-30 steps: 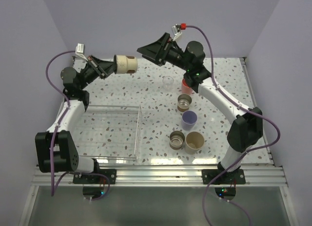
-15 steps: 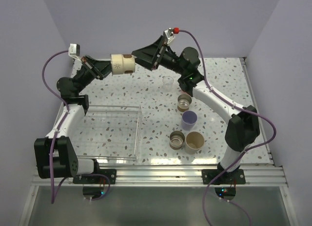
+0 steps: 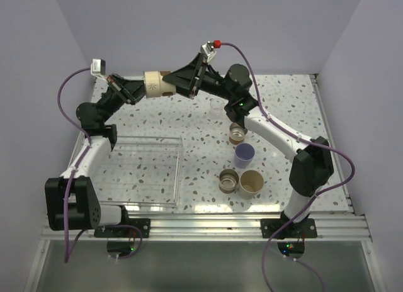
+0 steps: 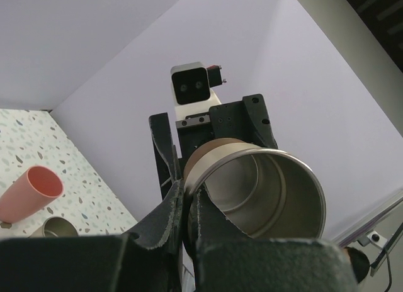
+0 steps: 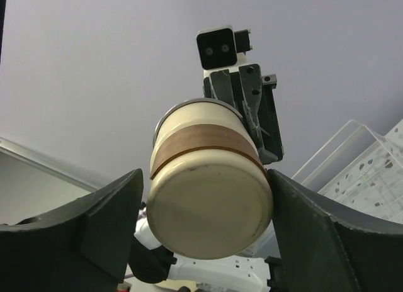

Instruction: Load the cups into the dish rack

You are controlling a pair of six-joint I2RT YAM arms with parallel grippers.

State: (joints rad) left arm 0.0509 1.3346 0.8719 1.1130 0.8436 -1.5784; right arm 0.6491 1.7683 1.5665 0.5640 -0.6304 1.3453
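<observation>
A cream cup with a brown band (image 3: 155,84) hangs in mid-air over the table's far left. My left gripper (image 3: 140,89) is shut on its rim, one finger inside and one outside, as the left wrist view (image 4: 186,204) shows on the metal-lined cup (image 4: 258,191). My right gripper (image 3: 174,85) is open, and its fingers (image 5: 107,223) flank the cup's base (image 5: 211,197) with a gap on the left side. The clear dish rack (image 3: 178,172) lies below at the left and holds no cups. A coral cup (image 4: 29,192) shows on the table.
Right of the rack stand a metal cup (image 3: 238,132), a lavender cup (image 3: 244,155), another metal cup (image 3: 228,180) and a beige cup (image 3: 250,184). A clear cup (image 3: 217,107) sits further back, partly under the right arm. Walls close in on three sides.
My right gripper has moved left up to the held cup, and its open fingers now straddle the base. My left gripper has raised the cup slightly.
</observation>
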